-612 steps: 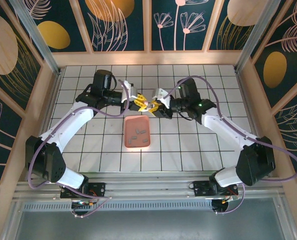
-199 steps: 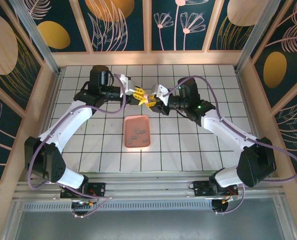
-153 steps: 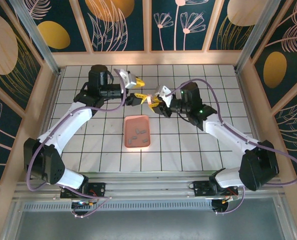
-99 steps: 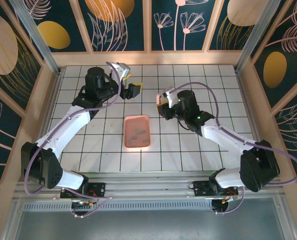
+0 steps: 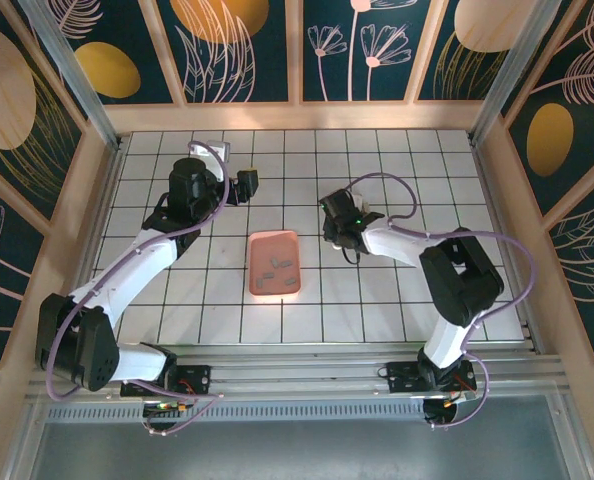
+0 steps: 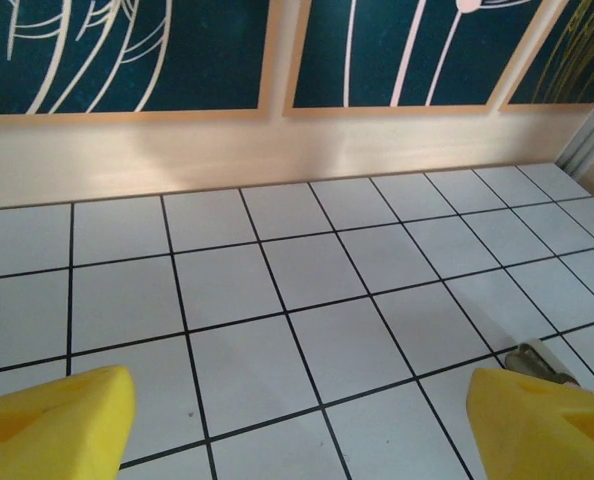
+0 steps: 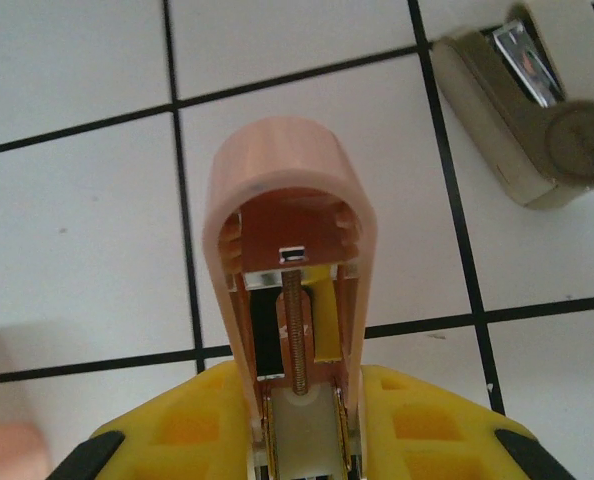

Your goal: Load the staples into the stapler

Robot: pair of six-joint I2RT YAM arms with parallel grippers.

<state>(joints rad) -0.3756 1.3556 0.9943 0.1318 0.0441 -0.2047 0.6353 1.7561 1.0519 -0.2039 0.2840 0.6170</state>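
Clamping the opened stapler in the right claw, likely baring its channel for staples — left claw spread wide, empty, free for fetching.

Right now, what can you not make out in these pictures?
- Top view: the staples in the tray are too small to make out in detail.
- Right wrist view: the stapler has its near end hidden inside the right claw; loaded or not, unclear.
- Right wrist view: the grey-brown block is cut by the top and right edges.
- Left wrist view: a small grey thing sits partly behind a finger of the left claw; unidentifiable.
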